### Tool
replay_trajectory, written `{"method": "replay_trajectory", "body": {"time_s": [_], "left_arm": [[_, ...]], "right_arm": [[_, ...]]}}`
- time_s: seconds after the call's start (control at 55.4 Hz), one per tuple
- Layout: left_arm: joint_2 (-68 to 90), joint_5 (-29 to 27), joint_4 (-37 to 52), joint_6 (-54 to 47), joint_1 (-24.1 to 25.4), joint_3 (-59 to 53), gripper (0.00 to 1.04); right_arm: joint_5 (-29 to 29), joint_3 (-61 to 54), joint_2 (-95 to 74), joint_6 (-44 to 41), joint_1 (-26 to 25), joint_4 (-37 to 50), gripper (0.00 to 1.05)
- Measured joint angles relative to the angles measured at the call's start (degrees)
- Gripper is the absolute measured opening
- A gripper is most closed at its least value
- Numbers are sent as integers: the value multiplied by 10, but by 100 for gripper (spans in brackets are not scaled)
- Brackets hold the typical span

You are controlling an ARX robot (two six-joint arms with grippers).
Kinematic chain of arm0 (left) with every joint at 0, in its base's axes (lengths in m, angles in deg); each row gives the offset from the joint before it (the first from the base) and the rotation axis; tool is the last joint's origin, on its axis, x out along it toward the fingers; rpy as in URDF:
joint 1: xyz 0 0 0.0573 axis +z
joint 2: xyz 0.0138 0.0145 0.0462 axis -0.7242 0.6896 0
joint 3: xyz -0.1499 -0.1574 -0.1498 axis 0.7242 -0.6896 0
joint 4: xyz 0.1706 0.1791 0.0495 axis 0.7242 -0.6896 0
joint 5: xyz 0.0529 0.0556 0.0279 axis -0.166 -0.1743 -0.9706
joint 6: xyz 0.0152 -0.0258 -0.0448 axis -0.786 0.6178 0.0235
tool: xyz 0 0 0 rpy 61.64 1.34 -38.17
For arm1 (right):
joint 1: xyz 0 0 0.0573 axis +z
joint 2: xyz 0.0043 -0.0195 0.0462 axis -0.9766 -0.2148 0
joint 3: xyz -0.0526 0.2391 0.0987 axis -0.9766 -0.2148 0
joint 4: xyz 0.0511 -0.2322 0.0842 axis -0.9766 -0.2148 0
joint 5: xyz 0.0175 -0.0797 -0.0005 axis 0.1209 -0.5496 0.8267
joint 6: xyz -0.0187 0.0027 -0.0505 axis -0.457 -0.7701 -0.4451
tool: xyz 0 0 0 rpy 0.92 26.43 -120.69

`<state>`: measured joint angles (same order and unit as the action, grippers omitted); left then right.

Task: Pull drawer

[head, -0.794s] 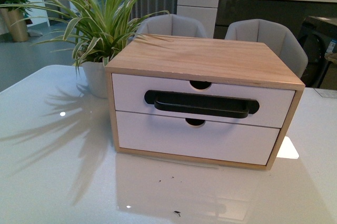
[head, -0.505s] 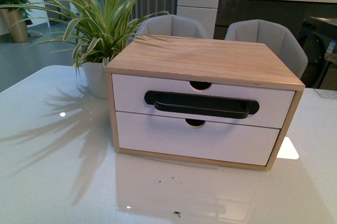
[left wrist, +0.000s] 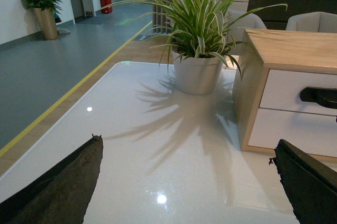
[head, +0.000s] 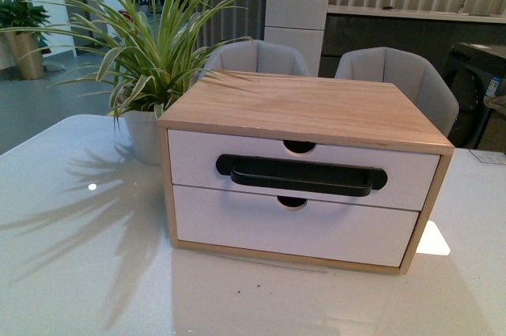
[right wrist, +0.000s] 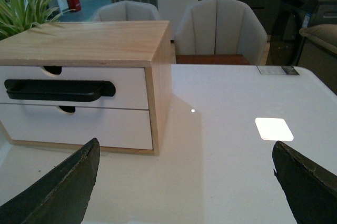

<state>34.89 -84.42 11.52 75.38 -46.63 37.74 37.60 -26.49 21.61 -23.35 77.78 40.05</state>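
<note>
Left wrist view: left end effector [left wrist: 188, 143], right end effector [right wrist: 185, 145] wide above glossy table [left wrist: 124, 100].

The drawer [head: 194, 160] sits shut, white front flush in the upper slot of the wooden cabinet [head: 308, 107]. Its long black bar handle [head: 300, 176] lies level below a half-round notch [head: 299, 146]

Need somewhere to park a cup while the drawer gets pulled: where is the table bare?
Bare table lies left of the wooden box, in front of the plant pot, and right of the box. The strip before the drawer is bare too, but the drawer would open into it. Crowded: pot and leaves at the box's left rear corner.
</note>
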Motion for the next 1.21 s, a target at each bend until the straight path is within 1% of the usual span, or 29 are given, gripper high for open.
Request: {"method": "replay_trajectory", "body": {"time_s": [0.144, 0.162, 0.18, 0.216, 0.253, 0.289, 0.379, 0.433, 0.451, 0.487, 0.577, 0.668, 0.686, 0.776, 0.794, 0.83, 0.92, 0.938, 1.01, 1.209], "left_arm": [[0, 0, 0, 0, 0, 0, 97], [3, -17, -5, 6, -5, 1, 97], [16, -63, -21, 18, -18, 7, 97], [59, -129, -11, 32, -40, 12, 97], [99, -146, 19, 33, -53, 15, 97], [132, -146, 47, 31, -65, 19, 97], [228, -114, 128, 9, -93, 42, 97], [304, -76, 185, -30, -113, 64, 97], [316, -73, 193, -34, -115, 69, 97], [365, -42, 217, -67, -125, 89, 97], [456, 9, 245, -132, -144, 130, 97], [546, 69, 253, -207, -163, 177, 97], [555, 72, 254, -211, -166, 183, 97], [630, 124, 248, -284, -182, 230, 97], [638, 126, 246, -291, -184, 235, 97], [668, 147, 230, -320, -191, 260, 97], [723, 173, 197, -376, -205, 306, 97], [741, 181, 183, -401, -210, 325, 97], [788, 196, 138, -462, -224, 380, 97], [866, 216, 62, -546, -248, 475, 97]], "right_arm": [[0, 0, 0, 0, 0, 0, 96], [-3, 1, -4, 3, 0, -6, 96], [-6, 7, -14, 16, 1, -26, 96], [-9, 12, -55, 26, -2, -22, 96], [-5, 17, -96, 27, -11, -2, 96], [1, 24, -128, 27, -18, 12, 96], [28, 52, -219, 13, -35, 66, 96], [50, 83, -290, -6, -42, 90, 96], [54, 88, -302, -11, -43, 92, 96], [68, 113, -348, -29, -43, 89, 96], [87, 154, -432, -72, -37, 89, 96], [98, 196, -504, -117, -24, 89, 96], [99, 202, -510, -124, -23, 89, 96], [110, 245, -563, -164, -12, 87, 96], [111, 252, -568, -170, -11, 86, 96], [119, 273, -589, -189, -7, 79, 96], [134, 309, -626, -228, 0, 60, 96], [139, 322, -638, -243, 3, 50, 96], [162, 359, -674, -285, 9, 18, 96], [192, 413, -732, -363, 26, -45, 96]]}}
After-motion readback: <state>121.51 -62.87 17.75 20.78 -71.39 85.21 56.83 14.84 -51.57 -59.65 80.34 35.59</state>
